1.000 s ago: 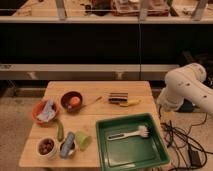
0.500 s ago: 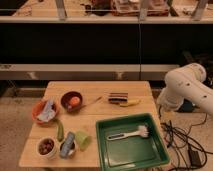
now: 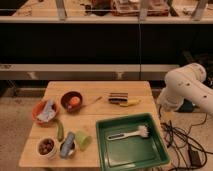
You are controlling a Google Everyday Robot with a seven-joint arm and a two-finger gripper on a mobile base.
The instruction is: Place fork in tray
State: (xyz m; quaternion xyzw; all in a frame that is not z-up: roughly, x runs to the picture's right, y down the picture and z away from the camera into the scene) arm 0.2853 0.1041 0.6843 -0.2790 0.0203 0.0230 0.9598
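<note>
Here's the slim tan-handled fork with the pale metal head (image 3: 93, 102), lying on the wooden table (image 3: 55, 91) just past the far-left corner of the big dark-green plastic tray (image 3: 125, 118). Its long axis slants near-left to far-right. The claw (image 3: 167, 107) hangs under the white arm (image 3: 186, 89) off the table's right edge, well apart. Released or clenched? I cannot tell.

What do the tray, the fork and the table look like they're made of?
Tray: likely plastic, uniform dark green with a moulded raised rim. Fork: yellowish-tan handle, maybe wood or plastic; pale head looks metallic. Table: probably light wood, going by its matte tan top. The tool is visible at the end of the white arm, right of the table.
</note>
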